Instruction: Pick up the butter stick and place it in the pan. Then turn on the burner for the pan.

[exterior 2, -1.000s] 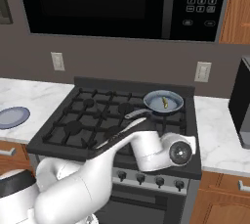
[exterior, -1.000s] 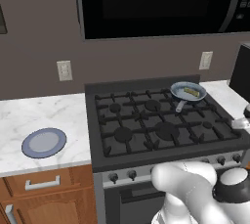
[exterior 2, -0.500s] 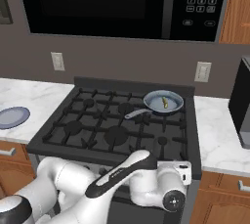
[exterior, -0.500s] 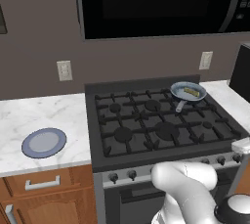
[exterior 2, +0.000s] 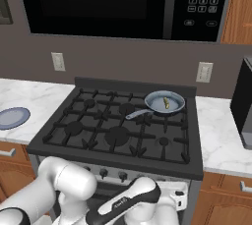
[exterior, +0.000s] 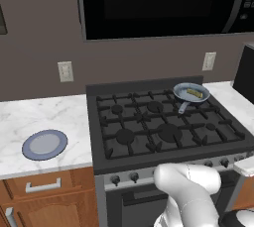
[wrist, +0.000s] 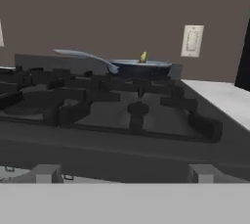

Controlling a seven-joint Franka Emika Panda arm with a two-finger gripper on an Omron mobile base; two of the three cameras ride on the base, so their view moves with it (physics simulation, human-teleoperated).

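A black gas stove (exterior: 163, 132) sits between marble counters (exterior: 39, 117), with a blue plate (exterior: 44, 144) on the left one. The pan (exterior 2: 165, 102) rests on the stove's back right burner, the butter stick (exterior 2: 166, 102) lying inside it. The gripper, low before the stove's front edge, stands fully open and holds nothing.

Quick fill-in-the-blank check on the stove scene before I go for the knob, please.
1. The butter stick lies inside the ____.
2. The pan sits on the stove's back ____ burner.
3. The blue plate rests on the counter to the ____ of the stove.
4. The pan's handle points toward the stove's ____.

Missing words: pan; right; left; front
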